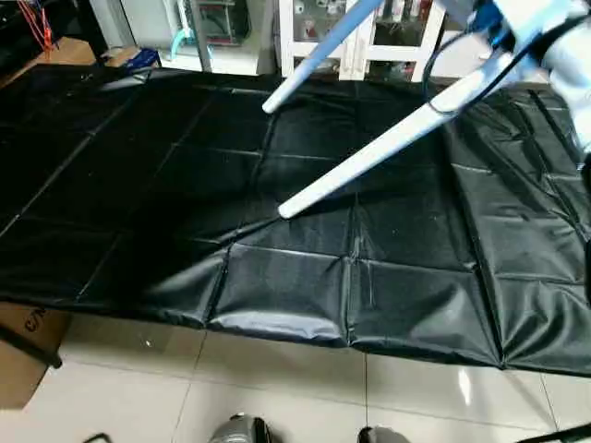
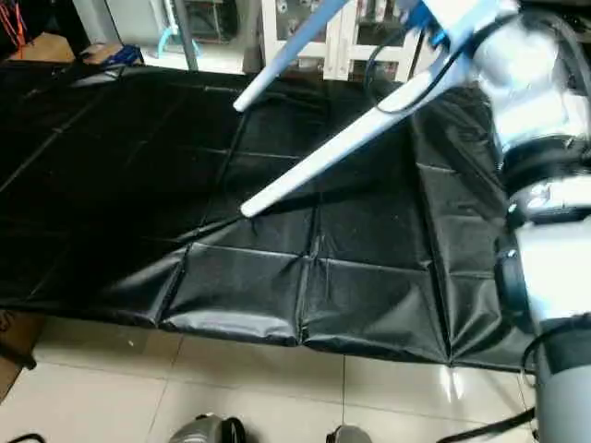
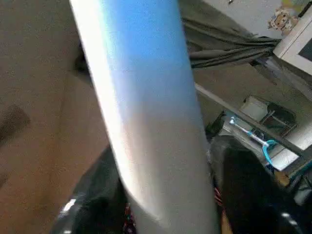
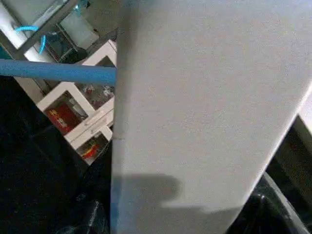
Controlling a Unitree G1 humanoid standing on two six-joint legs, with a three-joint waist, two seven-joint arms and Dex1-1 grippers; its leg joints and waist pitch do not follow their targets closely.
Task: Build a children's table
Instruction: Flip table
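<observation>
A wide black creased plastic sheet [image 1: 138, 185] covers the worktop under both arms, its near edge hanging above pale glossy floor tiles [image 1: 277, 388]. A white shelf unit [image 1: 369, 41] stands beyond the sheet's far edge, and a brown cardboard box [image 1: 23, 351] sits on the tiles at the sheet's near left corner.

The robot's silver right arm [image 2: 545, 185] rises along the right side of the head views. Its right hand [image 4: 195, 214] is closed around a thin part of a white plastic tabletop panel [image 4: 209, 97], which looms flat and broad straight in front of that hand.

Two long tapered white tube legs slant down from the raised table toward the sheet. The nearer leg [image 1: 388, 148] ends just above the sheet, its tip [image 1: 286, 210] low and well ahead of the right hand. The farther leg [image 1: 314, 55] runs almost parallel beyond it. The left hand [image 3: 165, 214] straddles a white tube leg [image 3: 146, 107], one black finger [image 3: 243, 190] on each side; I cannot tell whether the fingers press on it.
</observation>
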